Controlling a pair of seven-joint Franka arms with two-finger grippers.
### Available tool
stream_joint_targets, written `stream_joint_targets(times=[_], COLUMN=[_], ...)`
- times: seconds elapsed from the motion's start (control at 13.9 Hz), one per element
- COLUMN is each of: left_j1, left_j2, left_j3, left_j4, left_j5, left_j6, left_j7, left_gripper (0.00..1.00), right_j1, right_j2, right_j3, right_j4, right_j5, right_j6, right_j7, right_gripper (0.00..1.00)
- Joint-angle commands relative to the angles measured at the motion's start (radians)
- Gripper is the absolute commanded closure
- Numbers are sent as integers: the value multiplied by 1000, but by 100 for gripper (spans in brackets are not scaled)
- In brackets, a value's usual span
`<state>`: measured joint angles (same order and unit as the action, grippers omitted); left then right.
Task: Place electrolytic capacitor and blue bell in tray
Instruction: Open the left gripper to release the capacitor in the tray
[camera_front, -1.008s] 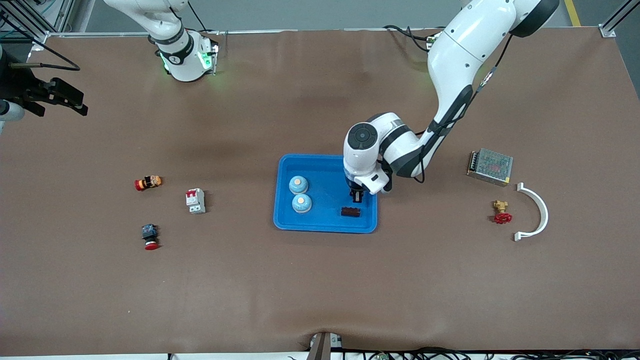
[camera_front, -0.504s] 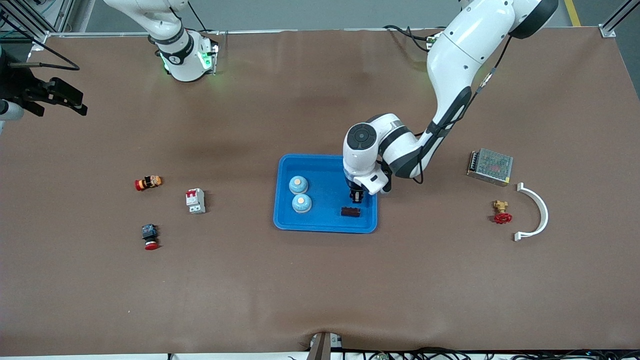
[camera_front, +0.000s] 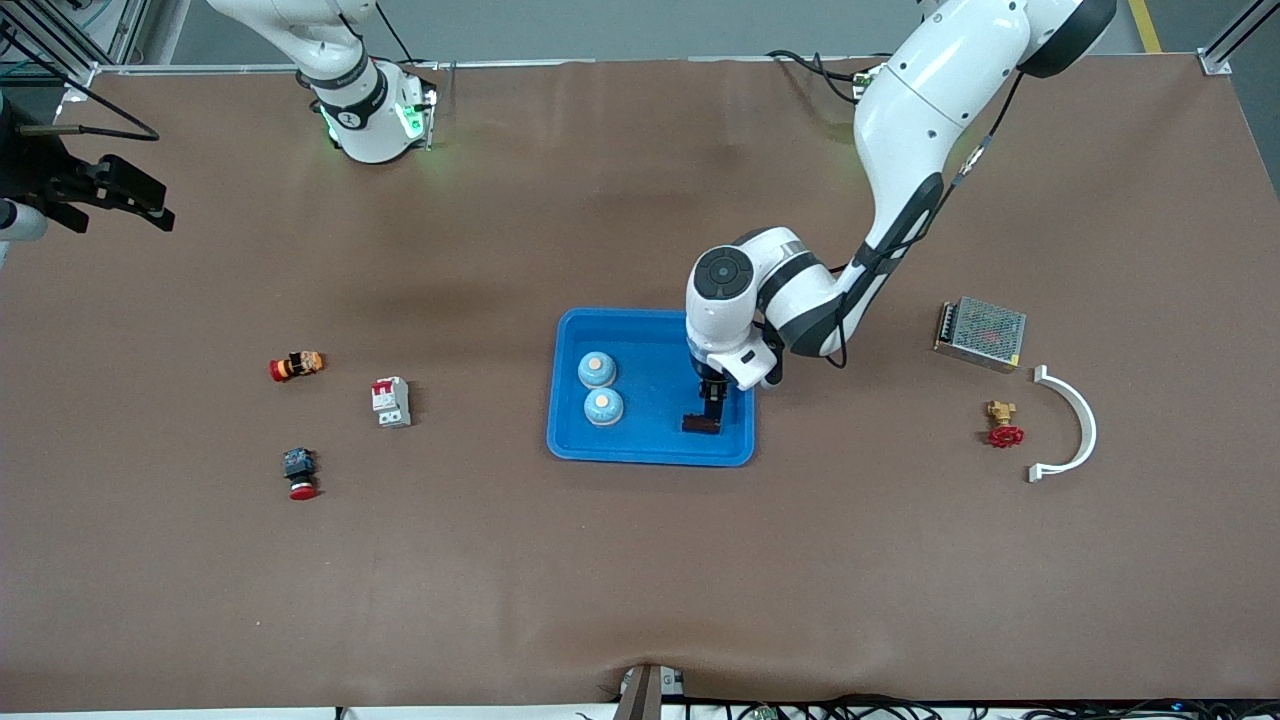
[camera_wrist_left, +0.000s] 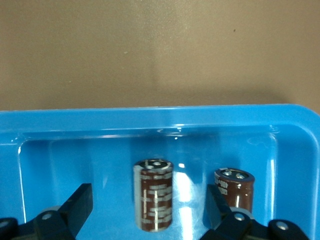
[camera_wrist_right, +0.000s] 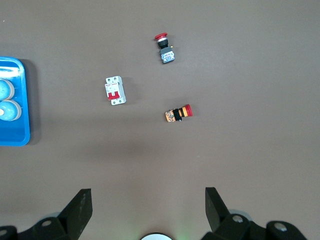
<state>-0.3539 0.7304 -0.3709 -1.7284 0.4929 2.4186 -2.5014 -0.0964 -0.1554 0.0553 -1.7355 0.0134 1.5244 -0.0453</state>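
The blue tray (camera_front: 650, 458) sits mid-table with two blue bells (camera_front: 597, 369) (camera_front: 603, 406) in the half toward the right arm's end. My left gripper (camera_front: 711, 400) hangs low over the tray's other end, open. In the left wrist view a brown electrolytic capacitor (camera_wrist_left: 153, 195) lies loose in the tray (camera_wrist_left: 150, 117) between my left gripper's (camera_wrist_left: 148, 200) wide-apart fingers, touching neither. A second capacitor (camera_wrist_left: 235, 184) lies beside it, partly hidden by one finger. My right gripper (camera_wrist_right: 147, 197) waits open, high over the right arm's end of the table.
Toward the right arm's end lie a white circuit breaker (camera_front: 391, 402), a red push button (camera_front: 300, 473) and an orange-and-red switch (camera_front: 296, 366). Toward the left arm's end are a mesh-covered power supply (camera_front: 981, 333), a brass valve with a red handle (camera_front: 1003, 425) and a white curved bracket (camera_front: 1075, 425).
My left gripper has gone from shut to open over the tray and let go of a capacitor. The right arm has not moved.
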Motion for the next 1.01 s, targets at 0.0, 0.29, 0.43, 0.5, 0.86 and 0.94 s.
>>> stream_joint_targets(times=[0.0,0.29,0.43,0.5,0.86,0.94], left_j1=[-5,7,30,38,125,148], left_j2=[-19,-51,-81,-100,-157,-164], left_j3=[6,-2,-5,-6,-3,-3], left_j4=[6,7,13,18,113,118], left_j5=[33,20,0,-35,-221,-224], left_j6=[4,-62,-94,-117,-302,-308], left_j7=[-25,10,54,96,384,422], left_gripper=[0,0,0,0,0,0], right_j1=[-19,-19,-19,-19,-19,-19], right_j2=[-1,-1,-1,-1,-1,-1], right_j3=[12,12,12,14,12,12], right_j4=[13,13,13,13,13,13], right_j5=[-15,-15,-15,-15,-15,-15], right_j6=[-7,-7,-7,-7,-7,-7], right_j7=[-11,-11,-11,-11,-11,-11], right_gripper=[0,0,0,0,0,0])
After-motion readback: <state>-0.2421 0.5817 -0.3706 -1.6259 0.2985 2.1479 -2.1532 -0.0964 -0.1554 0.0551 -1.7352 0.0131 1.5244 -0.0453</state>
